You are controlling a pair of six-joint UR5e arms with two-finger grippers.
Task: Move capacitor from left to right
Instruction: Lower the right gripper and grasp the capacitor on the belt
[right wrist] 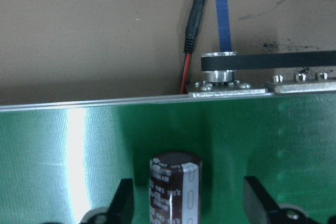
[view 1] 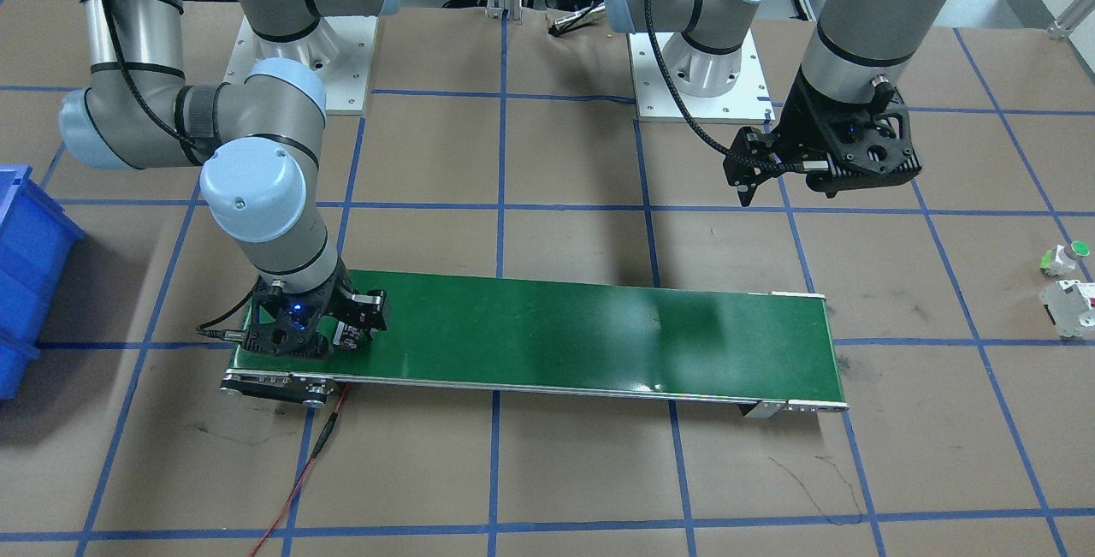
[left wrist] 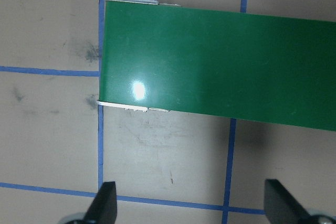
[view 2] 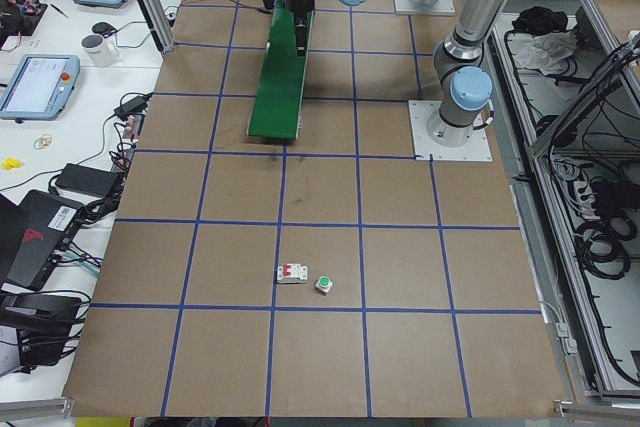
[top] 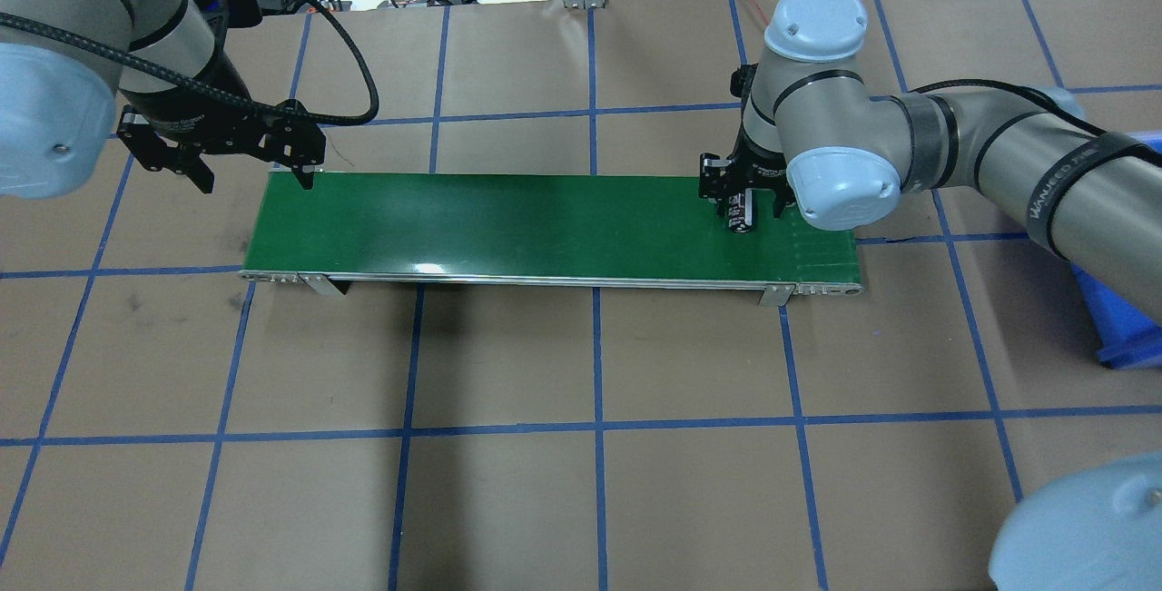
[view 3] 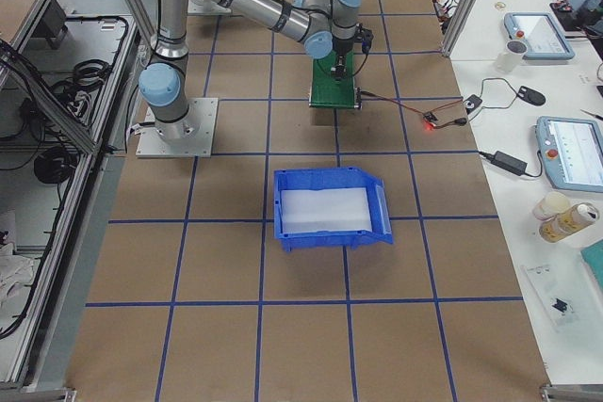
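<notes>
Capacitor (right wrist: 176,190) is lying on its side on the green conveyor belt (top: 545,223), right between the fingers of the right tool (top: 750,206). That tool is sitting open around it. The right wrist view is showing a gap on both sides, tighter at one finger (right wrist: 123,200) than at the other, so nothing's gripping it. Just past the tool's tips, the belt's metal edge and a red-and-black wire (right wrist: 191,30) are showing. The left tool (left wrist: 190,198) is hanging open too, with nothing between its fingers, over the brown surface (top: 590,482) just off the belt's far end. A blue bin (view 3: 330,209) is sitting well off to the right tool's outer side.
</notes>
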